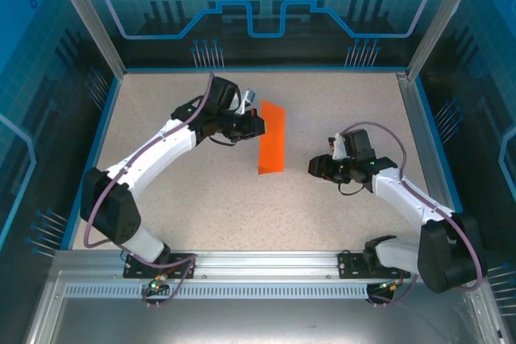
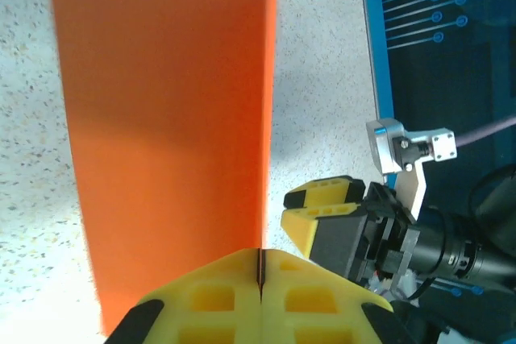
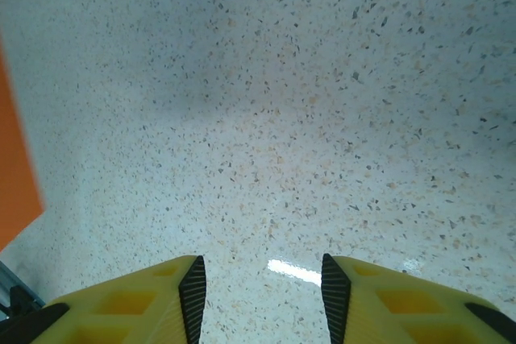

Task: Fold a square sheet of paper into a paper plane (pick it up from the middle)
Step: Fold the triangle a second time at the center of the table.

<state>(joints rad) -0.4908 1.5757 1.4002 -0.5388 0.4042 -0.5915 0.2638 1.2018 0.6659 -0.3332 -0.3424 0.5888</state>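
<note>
The square sheet of paper (image 1: 272, 138) is bright orange and folded into a long narrow panel, held slanted in the air above the middle of the table. In the left wrist view the square sheet of paper (image 2: 169, 134) stretches away from my fingers, its folded edge running straight into the seam between them. My left gripper (image 1: 256, 123) (image 2: 260, 252) is shut on that edge at the paper's left side. My right gripper (image 1: 313, 167) (image 3: 262, 279) hovers low over bare table to the paper's right, open with nothing between its pads. An orange corner of the paper (image 3: 14, 175) shows at its left.
The speckled tabletop (image 1: 201, 199) is ringed by blue walls and an aluminium frame (image 1: 266, 262) at the near edge. In the left wrist view, the right gripper (image 2: 322, 209) sits close to the paper's right side.
</note>
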